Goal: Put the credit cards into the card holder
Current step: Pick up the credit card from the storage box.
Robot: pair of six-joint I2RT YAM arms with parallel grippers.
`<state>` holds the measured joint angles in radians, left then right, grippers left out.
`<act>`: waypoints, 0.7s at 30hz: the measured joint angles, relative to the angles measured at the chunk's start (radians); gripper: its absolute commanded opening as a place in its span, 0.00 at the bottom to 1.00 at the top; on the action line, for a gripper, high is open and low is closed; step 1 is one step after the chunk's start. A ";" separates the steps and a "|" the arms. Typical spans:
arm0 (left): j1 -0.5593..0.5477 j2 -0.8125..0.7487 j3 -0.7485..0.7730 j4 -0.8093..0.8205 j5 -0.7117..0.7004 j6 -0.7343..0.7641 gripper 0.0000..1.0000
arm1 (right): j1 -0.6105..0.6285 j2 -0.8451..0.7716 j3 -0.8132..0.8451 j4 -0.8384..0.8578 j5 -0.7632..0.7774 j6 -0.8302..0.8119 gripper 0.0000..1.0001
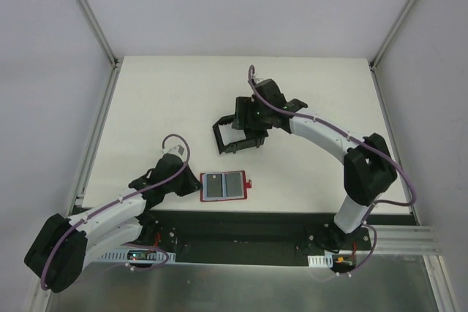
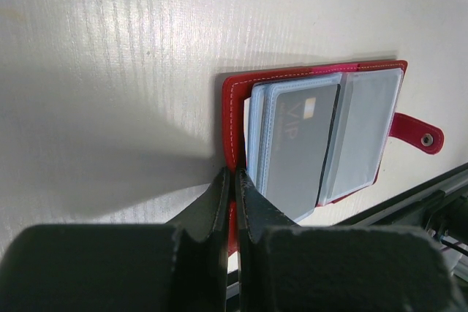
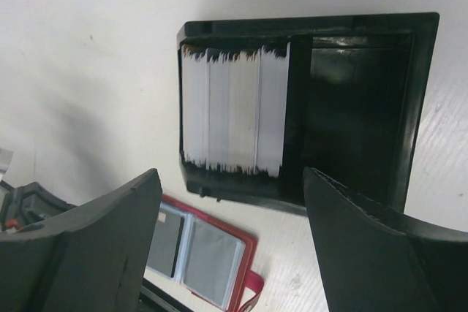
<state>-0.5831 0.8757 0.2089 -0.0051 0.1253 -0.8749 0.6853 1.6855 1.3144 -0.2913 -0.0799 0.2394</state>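
The card holder (image 1: pixel 225 186) lies open near the table's front edge, red with clear sleeves. A grey credit card (image 2: pixel 300 137) sits in its left sleeve. My left gripper (image 2: pixel 235 180) is shut on the holder's red left edge (image 2: pixel 232 118). More credit cards (image 3: pixel 234 111) stand on edge, packed in the left half of a black box (image 3: pixel 358 107). My right gripper (image 3: pixel 230 173) hovers over that box, open, with nothing between its fingers. From the right wrist, the card holder (image 3: pixel 208 253) shows below the box.
The black box (image 1: pixel 219 137) sits mid-table, partly hidden by the right gripper (image 1: pixel 247 131). The holder's snap tab (image 2: pixel 420 137) points right. A black mounting strip (image 1: pixel 241 224) runs along the table's near edge, just in front of the holder. White walls enclose the table.
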 measured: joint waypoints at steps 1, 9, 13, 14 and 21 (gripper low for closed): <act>0.000 0.002 0.001 0.000 0.000 0.000 0.00 | -0.008 0.025 0.016 -0.010 -0.014 -0.008 0.82; 0.000 0.008 0.004 0.002 0.001 0.001 0.00 | -0.040 0.175 0.117 -0.058 -0.087 -0.043 0.85; 0.000 0.009 0.006 0.001 0.001 0.003 0.00 | -0.056 0.196 0.125 -0.063 -0.101 -0.050 0.86; 0.000 0.010 0.006 0.001 0.001 0.003 0.00 | -0.060 0.204 0.135 -0.067 -0.105 -0.051 0.86; 0.000 0.029 0.016 0.002 0.002 0.005 0.00 | -0.070 0.269 0.186 -0.069 -0.142 -0.061 0.88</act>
<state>-0.5831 0.9047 0.2245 -0.0032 0.1272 -0.8696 0.6155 1.9541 1.5005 -0.3603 -0.2214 0.1780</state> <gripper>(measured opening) 0.008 0.868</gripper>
